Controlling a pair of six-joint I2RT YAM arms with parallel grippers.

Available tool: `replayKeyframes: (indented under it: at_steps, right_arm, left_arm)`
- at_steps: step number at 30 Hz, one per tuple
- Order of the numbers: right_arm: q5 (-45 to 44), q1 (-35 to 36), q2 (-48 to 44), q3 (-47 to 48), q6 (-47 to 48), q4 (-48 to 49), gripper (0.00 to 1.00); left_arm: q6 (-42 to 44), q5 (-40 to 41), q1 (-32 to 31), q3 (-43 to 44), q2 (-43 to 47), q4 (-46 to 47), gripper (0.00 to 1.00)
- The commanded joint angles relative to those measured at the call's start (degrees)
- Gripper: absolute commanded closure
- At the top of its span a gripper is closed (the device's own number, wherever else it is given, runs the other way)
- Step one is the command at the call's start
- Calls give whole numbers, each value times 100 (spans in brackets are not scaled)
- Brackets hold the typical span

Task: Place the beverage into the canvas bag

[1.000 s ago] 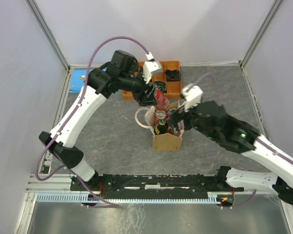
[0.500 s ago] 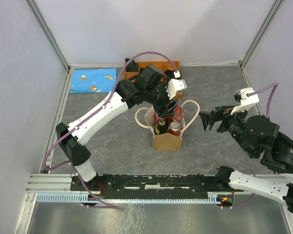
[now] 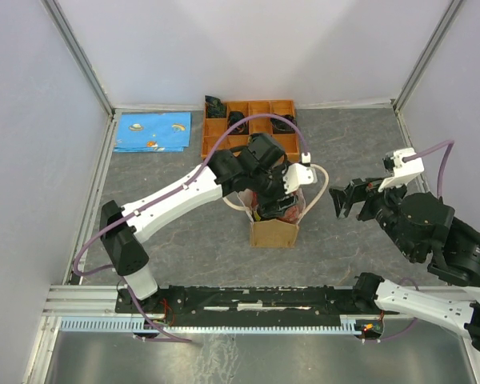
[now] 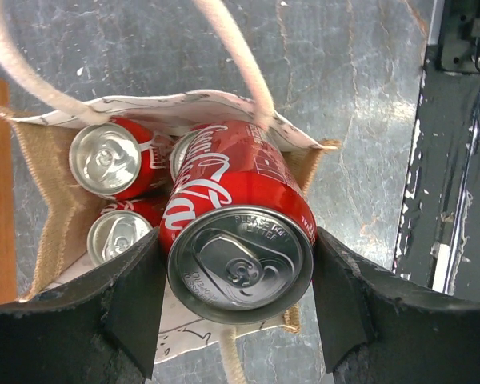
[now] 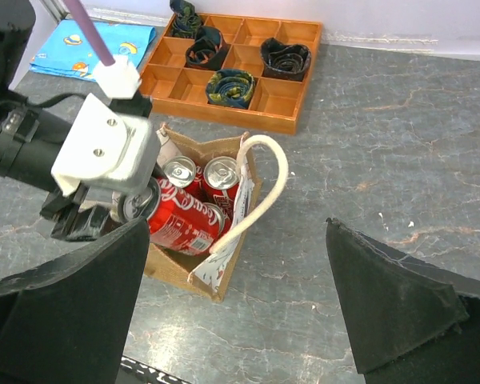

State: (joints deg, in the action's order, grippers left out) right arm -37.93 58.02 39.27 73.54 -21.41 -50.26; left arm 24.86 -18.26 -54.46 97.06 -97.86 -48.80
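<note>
Caller: Far left first, what's out there?
Spotter: Blue cloth point(image 3: 152, 132), flat in the far left corner of the table point(image 3: 184, 256), well apart from the action. Orange tray point(image 5: 248, 120) next, its front rim just behind the canvas bag point(image 3: 274, 234).
Caller: And the left gripper point(image 3: 281, 198)?
Spotter: Clamped on the red can point(image 4: 224, 184), one finger on each side near the top! Can's tilted, lower end inside the bag's mouth, close against the rim under a rope handle point(image 4: 240, 56). Other cans point(image 4: 108, 158) stand upright beside it in there, a tight fit.
Caller: Room on the right?
Spotter: Plenty. Grey table runs from the bag's looped handle out to the right gripper point(image 3: 346, 200), jaws spread wide, holding nothing, well apart from the bag.
</note>
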Motion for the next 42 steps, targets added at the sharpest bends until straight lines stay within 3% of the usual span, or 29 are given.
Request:
replayKeyframes:
  at_steps: [1, 42]
  right_arm:
    - [-195, 19, -156, -62, -86, 90, 1]
    - [-70, 23, -191, -468, -465, -38, 1]
  left_arm:
    - [490, -8, -182, -36, 336, 140, 97]
    - [1687, 834, -323, 411, 7, -1373, 97]
